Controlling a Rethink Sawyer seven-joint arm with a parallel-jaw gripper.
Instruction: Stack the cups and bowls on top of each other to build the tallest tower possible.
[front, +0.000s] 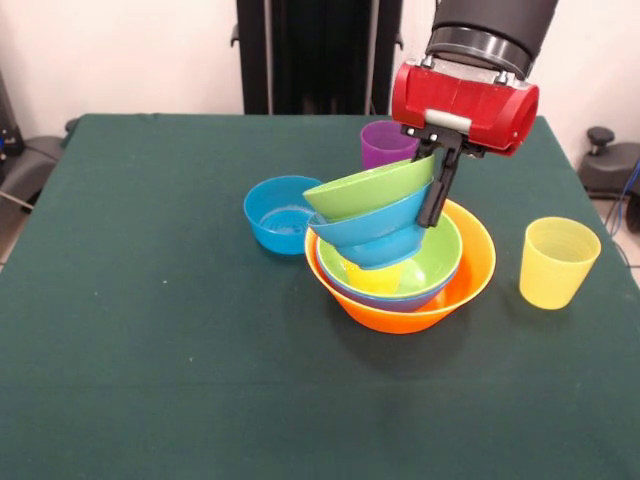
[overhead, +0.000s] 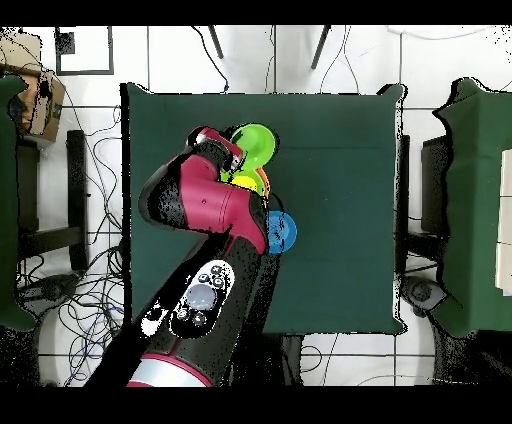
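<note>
Front view: fingers (front: 437, 190) pinch the tilted green-and-blue bowl pair (front: 372, 213) over the orange bowl (front: 468, 275). Purple cup (front: 384, 143) sits at twelve o'clock, pale yellow cup (front: 558, 262) at three; overhead, the arm (overhead: 205, 215) hides both.

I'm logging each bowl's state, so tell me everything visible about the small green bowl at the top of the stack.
The small green glossy plastic bowl is round and tilted steeply, its opening facing up and away toward the robot. It sits nested in a small blue bowl, also tilted, above the stack in the big orange bowl. The gripper reaches its raised rim; one dark finger runs down outside it. From overhead it shows as a bright green disc.
</note>
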